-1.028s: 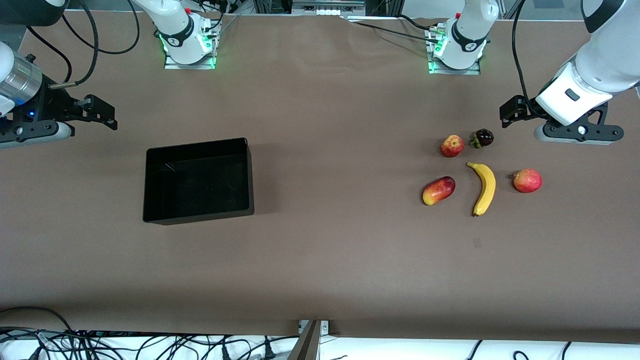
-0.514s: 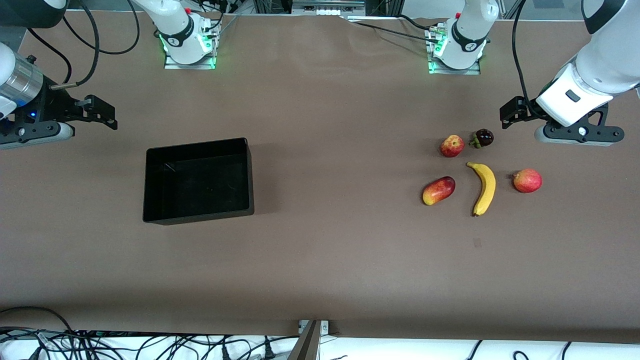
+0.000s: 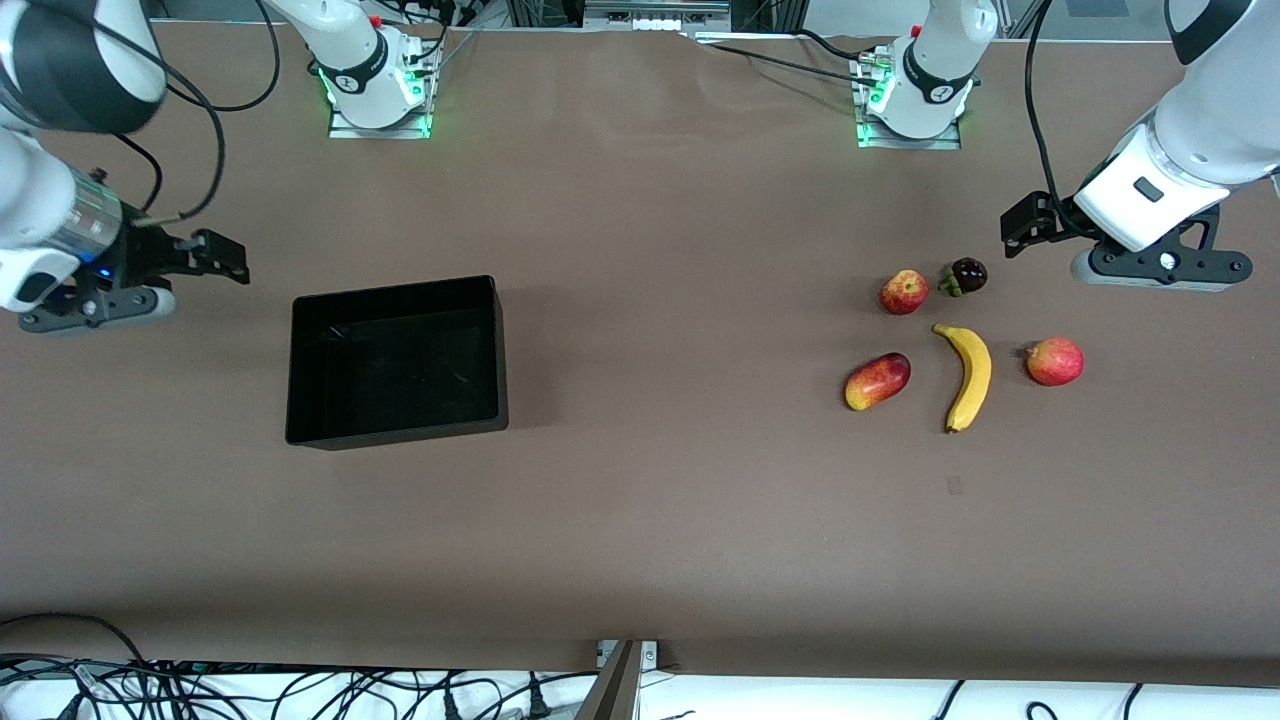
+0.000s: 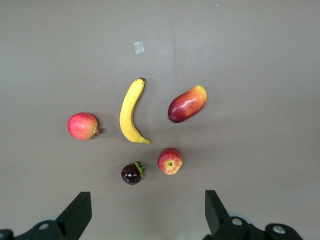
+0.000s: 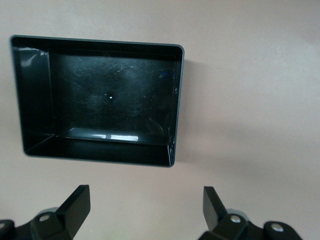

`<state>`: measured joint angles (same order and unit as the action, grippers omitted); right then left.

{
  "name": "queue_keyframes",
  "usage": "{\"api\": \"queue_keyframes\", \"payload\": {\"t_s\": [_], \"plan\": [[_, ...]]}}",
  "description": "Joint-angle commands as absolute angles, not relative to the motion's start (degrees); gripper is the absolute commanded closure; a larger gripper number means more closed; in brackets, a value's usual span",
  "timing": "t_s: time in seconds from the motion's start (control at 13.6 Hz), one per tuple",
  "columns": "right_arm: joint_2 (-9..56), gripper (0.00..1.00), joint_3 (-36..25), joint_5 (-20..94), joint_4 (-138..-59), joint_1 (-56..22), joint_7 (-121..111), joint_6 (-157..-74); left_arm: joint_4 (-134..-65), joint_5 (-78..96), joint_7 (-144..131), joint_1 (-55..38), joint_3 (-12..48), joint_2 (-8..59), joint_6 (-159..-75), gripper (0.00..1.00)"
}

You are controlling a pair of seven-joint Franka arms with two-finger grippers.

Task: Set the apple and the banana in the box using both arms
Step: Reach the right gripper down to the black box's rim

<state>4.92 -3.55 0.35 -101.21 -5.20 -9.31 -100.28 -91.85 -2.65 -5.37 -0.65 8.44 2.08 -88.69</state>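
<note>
Front view first: we see the box (image 3: 396,361) on the surface (image 3: 660,500) toward the right arm's end, and the banana (image 3: 967,375) with the apple (image 3: 904,292) at its 11 o'clock toward the left arm's end. Both grippers hang partly cut off at the edges.

From the left wrist we see the left gripper (image 4: 146,216) spread wide, holding nothing, only fingertips (image 4: 77,212) showing, over the surface near the apple (image 4: 170,161).

From the right wrist, the right gripper (image 5: 145,210) gapes empty near the box (image 5: 30,90).

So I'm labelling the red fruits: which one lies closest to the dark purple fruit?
The apple, streaked with yellow, right beside the dark purple fruit. The plain red round fruit and oval fruit lie nearer the front camera.
</note>
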Motion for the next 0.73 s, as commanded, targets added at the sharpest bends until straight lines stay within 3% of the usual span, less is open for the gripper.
{"api": "queue_keyframes", "payload": {"t_s": [0.0,0.29,0.66], "plan": [[5.09,0.0,-4.3,-0.44,-109.13,-4.57,-10.28,-108.86,-89.65,-4.13,-5.89,-1.05,8.7,3.08,-87.28,0.0],[12.37,0.0,-6.58,0.0,-117.07,-4.57,-10.19,-125.91,-89.12,-4.13,-5.89,-0.97,8.7,3.6,-87.19,0.0],[20.47,0.0,-7.12,0.09,-117.95,-4.57,-10.28,-135.07,-89.03,-4.13,-5.89,-0.97,8.7,3.69,-87.19,0.0]]}}
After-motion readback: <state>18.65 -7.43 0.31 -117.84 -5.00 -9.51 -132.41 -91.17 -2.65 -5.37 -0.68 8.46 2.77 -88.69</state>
